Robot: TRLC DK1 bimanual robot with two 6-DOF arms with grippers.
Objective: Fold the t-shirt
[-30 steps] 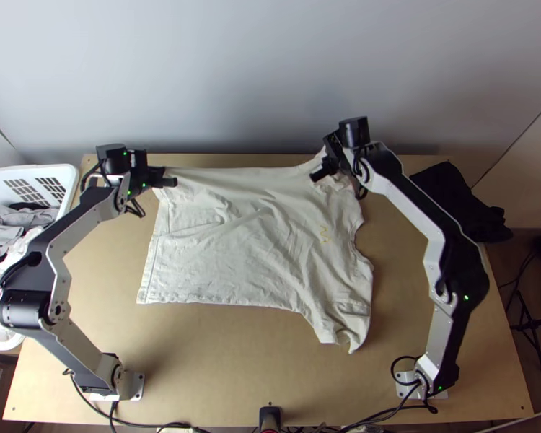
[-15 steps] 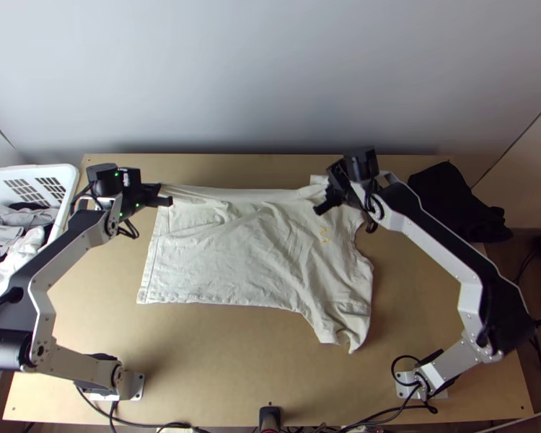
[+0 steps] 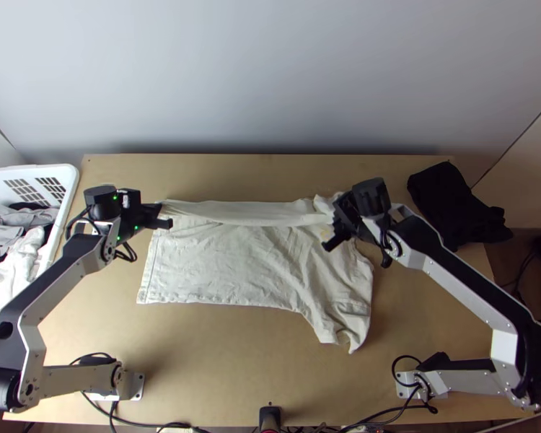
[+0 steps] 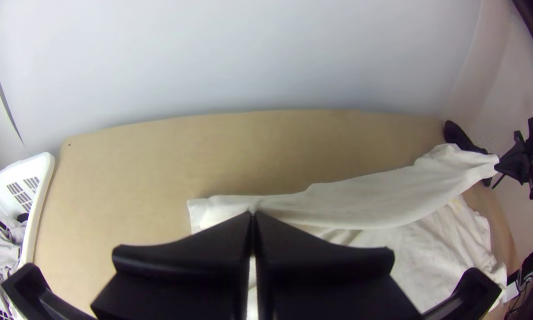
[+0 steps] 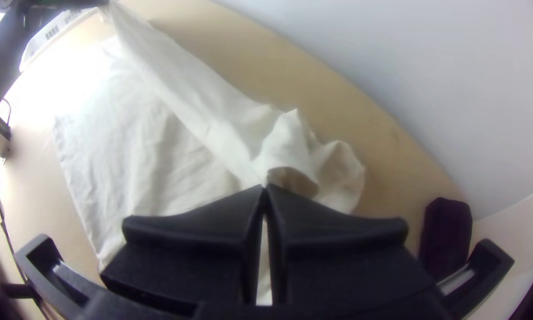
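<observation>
One raised span of the t-shirt [image 3: 256,211] runs between the left pincer [image 4: 253,216] and the right pincer [image 5: 265,188], each clamped on it, the rest spread on their base side; best lower both evenly, keeping it taut, before letting go.

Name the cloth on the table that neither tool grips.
The black cloth, at the table's far right corner; the other, the cream t-shirt, is pinched at its far side by the left tool and the right tool.
</observation>
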